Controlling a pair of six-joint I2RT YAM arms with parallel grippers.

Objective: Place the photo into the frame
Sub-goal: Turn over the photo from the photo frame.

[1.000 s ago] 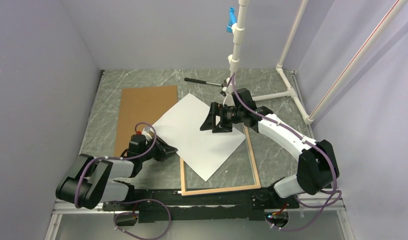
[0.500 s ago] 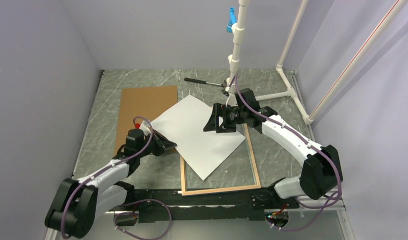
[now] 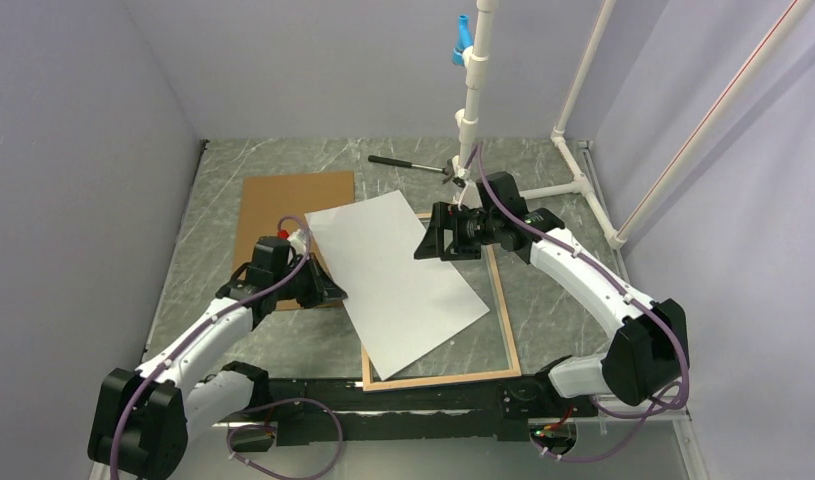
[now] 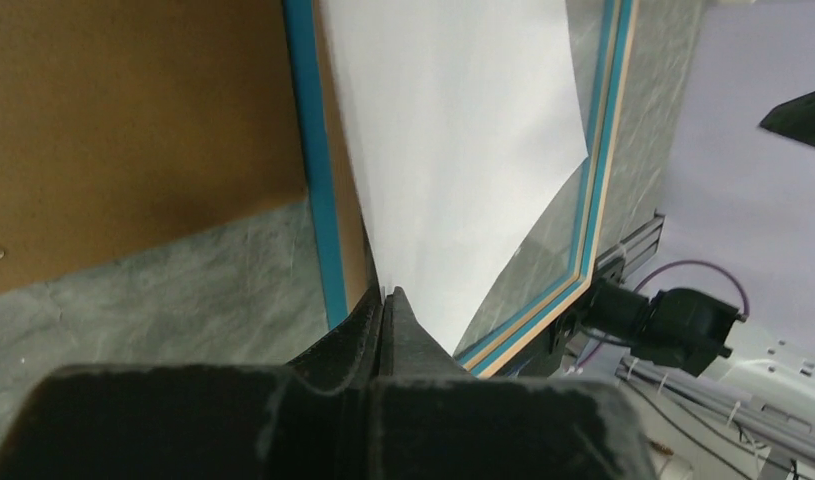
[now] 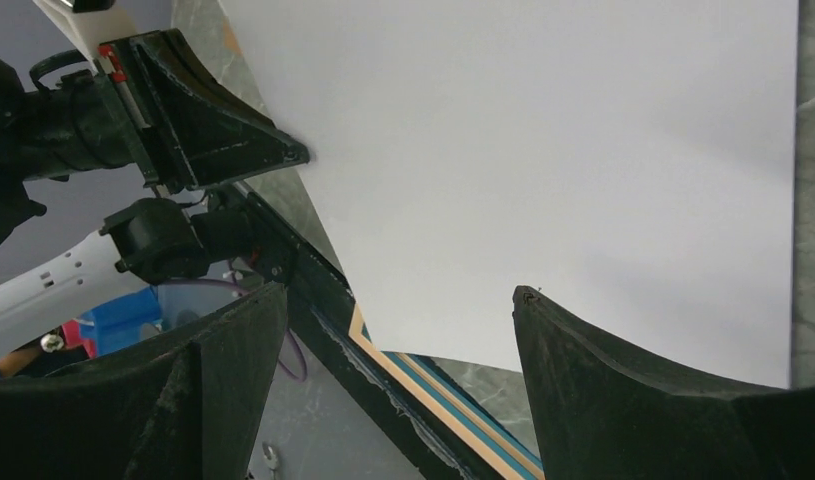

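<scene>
White side up, the photo [image 3: 398,275] is pinched at one edge by the closed left jaws, right jaws open above, and could be creased against the frame [image 3: 507,320].

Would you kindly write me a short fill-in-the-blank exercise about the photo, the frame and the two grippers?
The left gripper is ___ on the edge of the photo.
The right gripper stands ___ above the photo.
The photo lies with its plain ___ back facing up.
The board beside the frame is ___ in colour.
Missing words: shut; open; white; brown.
</scene>
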